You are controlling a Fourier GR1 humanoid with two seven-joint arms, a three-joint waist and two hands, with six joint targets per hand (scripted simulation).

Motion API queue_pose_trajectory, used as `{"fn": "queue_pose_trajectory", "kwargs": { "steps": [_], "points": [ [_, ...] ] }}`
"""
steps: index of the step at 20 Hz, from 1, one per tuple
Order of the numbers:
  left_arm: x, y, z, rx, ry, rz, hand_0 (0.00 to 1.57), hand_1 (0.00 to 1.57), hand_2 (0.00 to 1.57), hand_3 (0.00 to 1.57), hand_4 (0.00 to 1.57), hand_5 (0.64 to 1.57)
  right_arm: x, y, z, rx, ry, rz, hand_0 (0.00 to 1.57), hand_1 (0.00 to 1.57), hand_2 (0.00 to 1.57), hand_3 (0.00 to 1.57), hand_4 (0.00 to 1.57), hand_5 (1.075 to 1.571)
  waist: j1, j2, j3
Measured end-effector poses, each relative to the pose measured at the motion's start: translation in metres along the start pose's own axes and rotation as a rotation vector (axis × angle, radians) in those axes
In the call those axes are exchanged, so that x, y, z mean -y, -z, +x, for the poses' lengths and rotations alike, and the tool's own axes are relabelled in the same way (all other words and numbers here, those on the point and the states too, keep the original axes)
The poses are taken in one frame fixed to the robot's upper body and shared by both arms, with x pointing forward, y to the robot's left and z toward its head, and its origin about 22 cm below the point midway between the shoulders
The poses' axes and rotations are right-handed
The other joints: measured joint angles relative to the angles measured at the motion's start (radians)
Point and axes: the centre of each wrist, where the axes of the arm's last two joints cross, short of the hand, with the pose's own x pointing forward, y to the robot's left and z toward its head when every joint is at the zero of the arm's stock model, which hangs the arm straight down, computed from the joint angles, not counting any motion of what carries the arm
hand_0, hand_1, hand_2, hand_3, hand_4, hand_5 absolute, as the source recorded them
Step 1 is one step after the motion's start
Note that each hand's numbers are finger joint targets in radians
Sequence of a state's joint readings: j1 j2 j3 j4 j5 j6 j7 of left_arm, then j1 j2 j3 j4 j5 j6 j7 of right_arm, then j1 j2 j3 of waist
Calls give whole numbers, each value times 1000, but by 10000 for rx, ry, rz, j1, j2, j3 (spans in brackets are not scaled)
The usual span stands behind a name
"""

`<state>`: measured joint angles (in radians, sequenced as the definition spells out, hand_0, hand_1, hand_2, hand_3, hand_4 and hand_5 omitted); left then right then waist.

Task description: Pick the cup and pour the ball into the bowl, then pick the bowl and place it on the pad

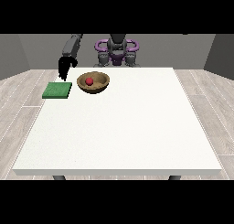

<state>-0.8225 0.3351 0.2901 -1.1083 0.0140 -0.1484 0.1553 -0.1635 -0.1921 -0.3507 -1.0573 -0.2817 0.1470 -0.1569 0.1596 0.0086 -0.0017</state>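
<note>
Green comes first at the view's left: the pad (57, 90) lies flat on the white counter (123, 136), near its far left corner. My hand at the view's left (65, 67) hangs above the pad's far edge, fingers pointing down toward it and holding nothing that I can see; whether they are relaxed or partly curled I cannot tell from here. Just to the right of the pad, a little apart from it, sits the wooden bowl (93, 82), upright, with the red ball (89, 81) resting inside it. So the pour looks done, and what remains, as I judge it, is to take the bowl and set it on the pad. I see no cup anywhere on the counter, and I cannot say where it is. Further right the counter carries nothing I need, and my other hand does not show at all. The risks from here are mostly about the bowl's shape and its load. Its rim is wide and its wall slopes, so if I close on one side only, the bowl could tip as it lifts and let the ball roll out. If I reach across too low, my fingers might knock the near rim and shove the bowl away from the pad instead of catching it. The pad is close, so the carry is short, but setting the bowl down half off its edge could leave it tilted.
</note>
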Motion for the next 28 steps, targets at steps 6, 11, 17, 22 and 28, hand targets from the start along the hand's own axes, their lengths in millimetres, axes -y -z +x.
{"fn": "queue_pose_trajectory", "kwargs": {
  "steps": [6,11,17,22,28],
  "points": [
    [-53,-16,6,304,-301,53,0,0,0,0,995,1544,-14,1,-27,127,199,181,0,0,0,0,595,1557,-110,561,17],
    [-83,-31,7,402,-370,166,0,0,0,0,1008,1535,-28,9,-41,153,282,362,0,0,0,0,553,1558,-285,756,20],
    [-107,-41,27,695,-374,306,0,0,0,0,1017,1536,-36,18,-47,645,345,665,0,0,0,0,476,1548,-408,1055,-117],
    [-114,-47,33,1088,-284,415,0,0,0,0,1019,1536,-37,18,-46,1210,525,831,0,0,0,0,452,1547,-407,1329,-242],
    [-114,-49,34,1158,-336,208,0,0,0,0,1022,1541,-48,20,-47,1144,294,479,0,0,0,0,475,1549,-215,1441,-218]
  ]
}}
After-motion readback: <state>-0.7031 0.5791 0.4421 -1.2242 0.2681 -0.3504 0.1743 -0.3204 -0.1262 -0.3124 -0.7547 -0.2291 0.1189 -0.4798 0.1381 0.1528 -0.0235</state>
